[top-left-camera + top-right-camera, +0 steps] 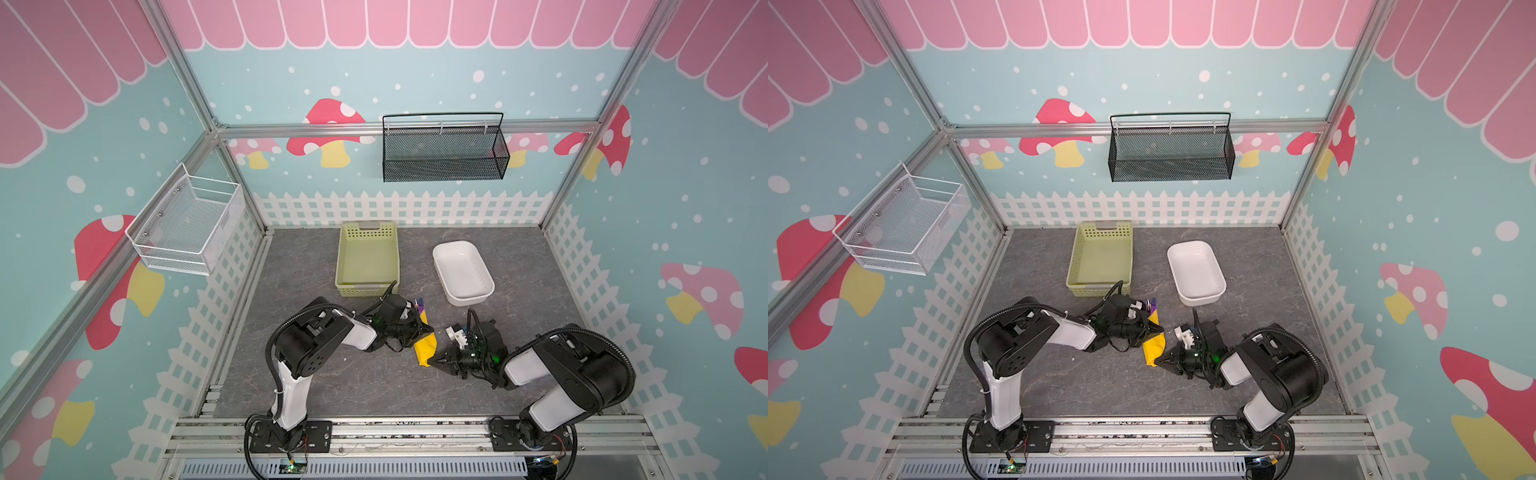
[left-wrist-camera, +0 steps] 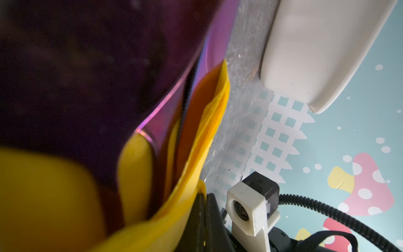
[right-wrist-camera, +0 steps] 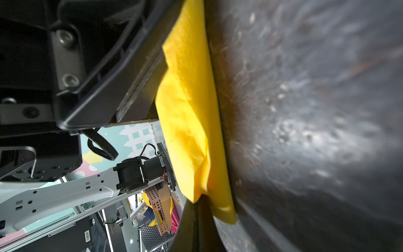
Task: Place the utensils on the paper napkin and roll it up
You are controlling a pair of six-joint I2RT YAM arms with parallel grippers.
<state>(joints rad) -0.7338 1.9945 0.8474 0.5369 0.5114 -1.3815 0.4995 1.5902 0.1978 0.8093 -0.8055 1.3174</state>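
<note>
grey marbled tabletop [image 1: 332, 386], boxed by teal walls printed with mushrooms, white picket fence and pink scallops. aluminium rail [image 1: 415, 432] along the near edge carries both arm bases.

containers, left to right:
- white wire basket [image 1: 187, 224], fixed on the left wall, mesh floor bare.
- pale green perforated basket [image 1: 368, 259], on the table at the back, floor bare.
- black mesh basket [image 1: 444, 149], hung on the back rail.
- white tub [image 1: 463, 272], right of the green basket and apart from it, inside bare.

paper napkin [image 1: 426, 351]: yellow, folded into a narrow bundle on the table mid-front, near the green basket's near right corner.

utensils [image 1: 420, 306]: purple tips stick out of the bundle's far end. in the left wrist view a dark purple shiny head [image 2: 87, 76] lies inside the yellow folds.

left gripper [image 1: 429, 329]: jaws closed, reaching across the bundle from the left, tips at its right edge. cannot tell whether paper is caught.

right gripper [image 1: 432, 363]: jaws closed to a point, tip touching the bundle's near end.

open room: bare table left of the left arm, along the near strip, and from the tub rightward to the wall.
</note>
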